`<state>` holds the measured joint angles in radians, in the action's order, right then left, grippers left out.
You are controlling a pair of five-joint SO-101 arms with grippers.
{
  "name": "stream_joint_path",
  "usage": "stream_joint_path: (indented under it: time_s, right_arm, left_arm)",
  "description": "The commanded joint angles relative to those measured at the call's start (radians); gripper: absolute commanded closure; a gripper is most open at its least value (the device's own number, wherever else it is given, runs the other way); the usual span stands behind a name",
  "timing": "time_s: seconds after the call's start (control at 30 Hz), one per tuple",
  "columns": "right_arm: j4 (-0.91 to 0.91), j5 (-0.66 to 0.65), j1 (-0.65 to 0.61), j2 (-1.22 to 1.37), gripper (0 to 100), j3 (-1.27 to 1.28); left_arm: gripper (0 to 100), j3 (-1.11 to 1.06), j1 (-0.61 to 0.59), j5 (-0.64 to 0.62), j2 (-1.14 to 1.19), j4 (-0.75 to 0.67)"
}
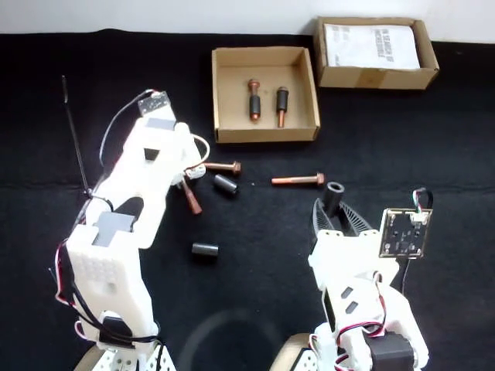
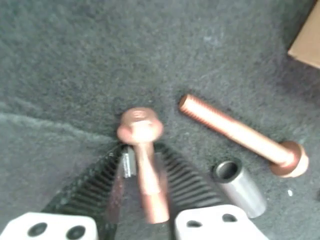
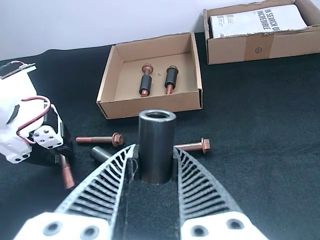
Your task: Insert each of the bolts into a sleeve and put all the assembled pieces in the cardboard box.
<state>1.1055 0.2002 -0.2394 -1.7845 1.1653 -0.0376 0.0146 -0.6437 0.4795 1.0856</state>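
My left gripper (image 1: 188,185) (image 2: 141,152) is shut on a copper bolt (image 1: 192,200) (image 2: 144,170), gripped by the shank with its hex head past the fingertips, just above the black mat. My right gripper (image 1: 332,207) (image 3: 156,155) is shut on a dark sleeve (image 1: 334,195) (image 3: 157,147), held upright with its bore open upward. Two more bolts (image 1: 222,166) (image 1: 298,180) lie loose between the arms. One loose sleeve (image 1: 225,184) (image 2: 239,187) lies beside the left gripper, another (image 1: 205,250) nearer the front. The cardboard box (image 1: 226,133) (image 3: 150,107) holds two assembled pieces (image 1: 254,99) (image 1: 281,103).
A second cardboard box (image 1: 375,77) with a printed sheet inside stands at the back right, next to the first box. In the right wrist view the left arm's white body (image 3: 17,125) stands off to one side. Black mat covers the table.
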Motion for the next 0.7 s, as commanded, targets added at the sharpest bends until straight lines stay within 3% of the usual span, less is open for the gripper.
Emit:
stream_joint_path:
  time_s: [0.0,0.27,0.67]
  right_arm:
    - [-0.024,-0.006,0.008,-0.005,99.1,-0.002]
    - [-0.044,-0.005,0.036,-0.012,99.1,0.025]
    - [-0.329,-0.005,0.064,-0.013,99.1,0.232]
  left_arm:
    - [99,0.004,-0.008,0.008,0.002,-0.009]
    - [99,0.074,-0.002,0.1,-0.065,0.029]
    - [99,0.154,0.134,0.325,-0.513,0.077]
